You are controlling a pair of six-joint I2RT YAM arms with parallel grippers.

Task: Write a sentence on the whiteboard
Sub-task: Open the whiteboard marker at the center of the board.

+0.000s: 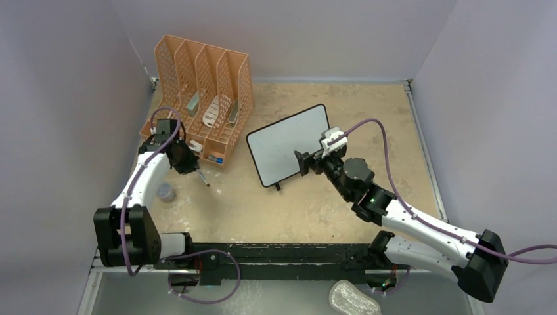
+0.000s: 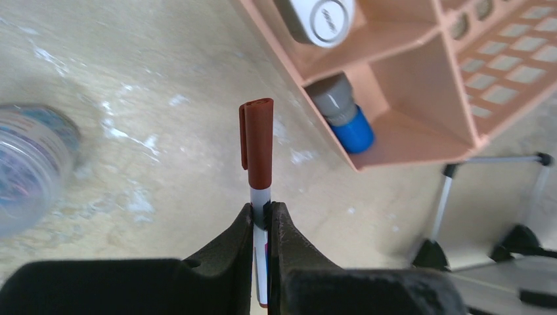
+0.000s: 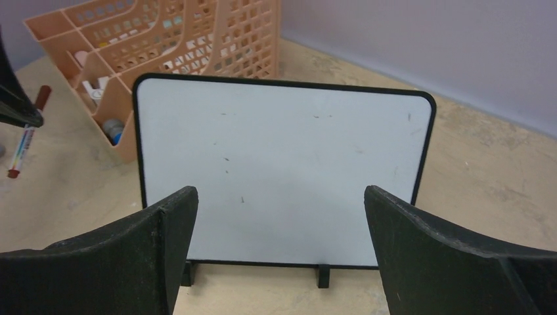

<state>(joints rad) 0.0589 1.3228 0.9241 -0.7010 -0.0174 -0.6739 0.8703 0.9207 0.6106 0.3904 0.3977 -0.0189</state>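
left jaws clamp marker | right jaws wide — facing upright whiteboard

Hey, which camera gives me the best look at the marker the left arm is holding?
Left wrist view: the marker stands centre frame, red-brown cap on, pinched in the left gripper. The top view shows only a thin sliver; the right wrist view catches it small at its left edge.
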